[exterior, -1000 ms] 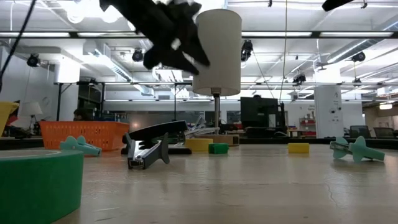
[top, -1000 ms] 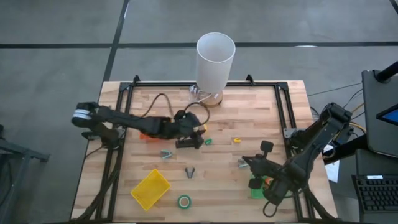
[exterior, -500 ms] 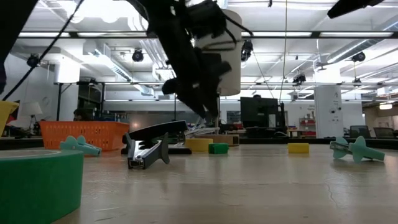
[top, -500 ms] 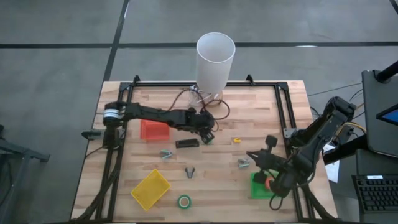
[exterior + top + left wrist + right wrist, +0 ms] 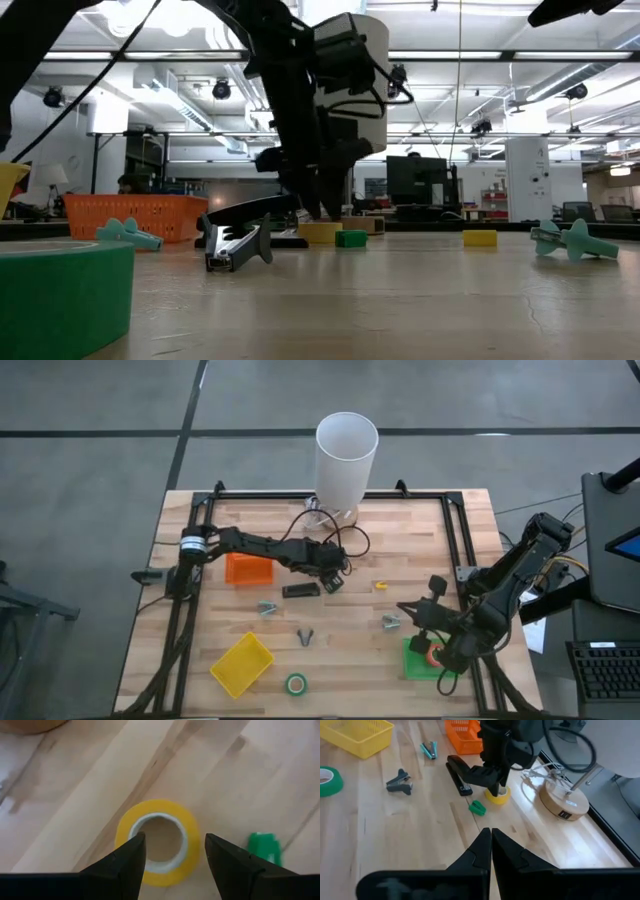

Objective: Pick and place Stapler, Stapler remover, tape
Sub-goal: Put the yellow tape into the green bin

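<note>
A yellow tape ring (image 5: 191,832) lies flat on the wooden table. My left gripper (image 5: 172,840) hangs open just above it, pointing steeply down, one finger (image 5: 129,862) over the ring's wall and the other (image 5: 225,865) outside it. The black stapler (image 5: 300,590) lies beside my left gripper (image 5: 333,570). Grey stapler removers (image 5: 305,636) (image 5: 267,607) (image 5: 390,622) lie nearer the front. A green tape ring (image 5: 296,683) sits at the near edge. My right gripper (image 5: 491,845) is shut and empty, held above the table near the green tray (image 5: 412,665).
An orange tray (image 5: 247,568) stands at the left and a yellow tray (image 5: 240,663) at the near left. The green tray holds an orange-red tape ring (image 5: 432,653). A white lamp (image 5: 347,455) stands at the far edge. A small green piece (image 5: 264,849) lies beside the yellow tape.
My left gripper has moved toward the table's right edge and down onto the yellow tape, tipping from a downward slant to steeply downward, its fingers staying open. My right arm has shifted only slightly, still partly covering the green tray.
</note>
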`<action>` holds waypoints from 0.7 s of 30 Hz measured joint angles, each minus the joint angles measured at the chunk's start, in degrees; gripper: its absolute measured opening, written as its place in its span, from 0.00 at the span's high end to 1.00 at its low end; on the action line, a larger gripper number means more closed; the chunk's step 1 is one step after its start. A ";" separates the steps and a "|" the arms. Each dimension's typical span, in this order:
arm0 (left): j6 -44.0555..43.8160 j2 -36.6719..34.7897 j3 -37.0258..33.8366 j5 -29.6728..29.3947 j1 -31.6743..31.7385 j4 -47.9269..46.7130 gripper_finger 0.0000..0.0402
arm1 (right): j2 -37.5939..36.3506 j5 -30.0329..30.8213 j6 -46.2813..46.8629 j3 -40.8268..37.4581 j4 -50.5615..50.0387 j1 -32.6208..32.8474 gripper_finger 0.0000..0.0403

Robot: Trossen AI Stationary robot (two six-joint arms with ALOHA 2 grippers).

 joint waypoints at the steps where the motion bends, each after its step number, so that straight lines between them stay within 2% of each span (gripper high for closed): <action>1: -0.25 -0.03 -0.19 -0.14 0.05 -0.18 0.49 | 0.11 -0.01 -0.10 0.00 0.00 -0.02 0.98; 7: -0.69 0.43 -0.42 0.21 0.23 0.70 0.50 | 0.31 0.15 -0.60 0.01 0.37 -0.02 0.98; 16: -1.14 0.76 -0.66 1.68 0.30 1.38 0.66 | 0.31 0.16 -0.61 0.02 0.49 -0.02 0.98; 21: -1.12 0.63 -0.64 1.85 0.29 1.91 0.70 | 0.31 0.16 -0.63 0.02 0.52 -0.02 0.98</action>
